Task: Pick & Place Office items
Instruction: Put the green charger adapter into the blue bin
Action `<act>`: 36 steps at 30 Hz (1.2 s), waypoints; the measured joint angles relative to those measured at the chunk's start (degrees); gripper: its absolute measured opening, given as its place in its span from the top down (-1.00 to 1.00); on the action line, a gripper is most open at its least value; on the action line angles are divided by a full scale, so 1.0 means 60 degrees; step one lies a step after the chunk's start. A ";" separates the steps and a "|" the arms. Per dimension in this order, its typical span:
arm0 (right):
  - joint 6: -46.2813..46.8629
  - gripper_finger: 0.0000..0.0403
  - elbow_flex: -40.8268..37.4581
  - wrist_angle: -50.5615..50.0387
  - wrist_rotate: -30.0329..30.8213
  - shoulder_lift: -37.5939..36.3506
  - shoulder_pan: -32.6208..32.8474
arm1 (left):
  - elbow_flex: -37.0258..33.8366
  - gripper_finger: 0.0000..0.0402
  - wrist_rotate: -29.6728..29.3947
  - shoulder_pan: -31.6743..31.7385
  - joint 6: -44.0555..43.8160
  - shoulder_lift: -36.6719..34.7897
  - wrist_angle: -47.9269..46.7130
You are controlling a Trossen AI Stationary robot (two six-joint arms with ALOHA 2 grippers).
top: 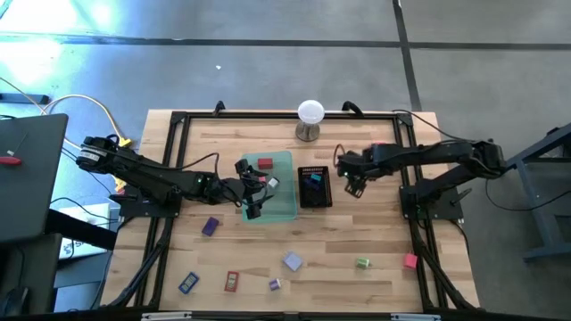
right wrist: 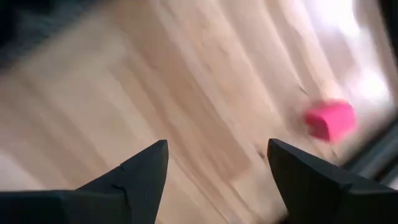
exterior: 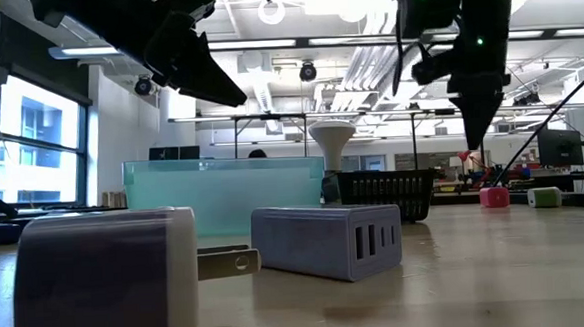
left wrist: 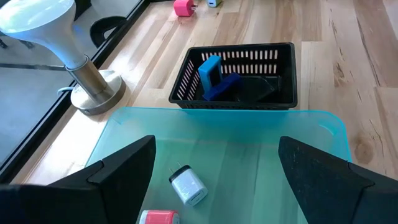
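The left gripper [top: 252, 198] hangs over the green tray [top: 287, 207], its fingers apart and holding nothing; the left wrist view shows both dark fingers wide w/ the tray floor between them. In the tray lie a white charger [left wrist: 188, 185] and a pink item [left wrist: 158, 218], and the high view shows a red one [top: 265, 164] at the tray's far side. The right gripper [top: 355, 185] is just beside the black mesh tray [top: 315, 201], on the side away from the green tray. Its fingers are also apart and empty, pointing at bare wood w/ a pink block [right wrist: 330, 119] farther off.

The mesh tray has already blue pieces [left wrist: 214, 79] inside. On the table remain several office items: a purple block [top: 211, 226], a blue flat one [top: 187, 283], a red flat one [top: 232, 282], a lilac charger [top: 293, 261], a small purple bit [top: 275, 284], a green bit [top: 362, 262] and the pink block near the right edge.

I judge that each arm is between a drop and the next pick. To do it well:
- left arm should lift clear of the tray wall first, then go to the purple block, which is nearest
- right arm takes the green bit or pink block
- come down straight from above, fingers across the narrow side, since these pieces are small and can slide on the wood
- keep away from the white lamp [top: 310, 114]
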 joint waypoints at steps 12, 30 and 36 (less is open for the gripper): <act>-0.1008 -0.30 0.0000 -0.0851 0.0575 0.0095 -0.0977 | 0.0000 -0.64 -0.0004 0.0000 -0.0055 0.0000 -0.0115; -0.2097 -0.30 -0.0428 -0.1853 -0.0218 0.0091 -0.4476 | 0.0000 -0.64 -0.0015 0.0000 -0.0251 0.0000 -0.0368; -0.3556 -0.30 -0.1611 -0.1093 -0.0648 0.0091 -0.5152 | 0.0000 -0.64 -0.0018 0.0000 -0.0251 0.0000 -0.0368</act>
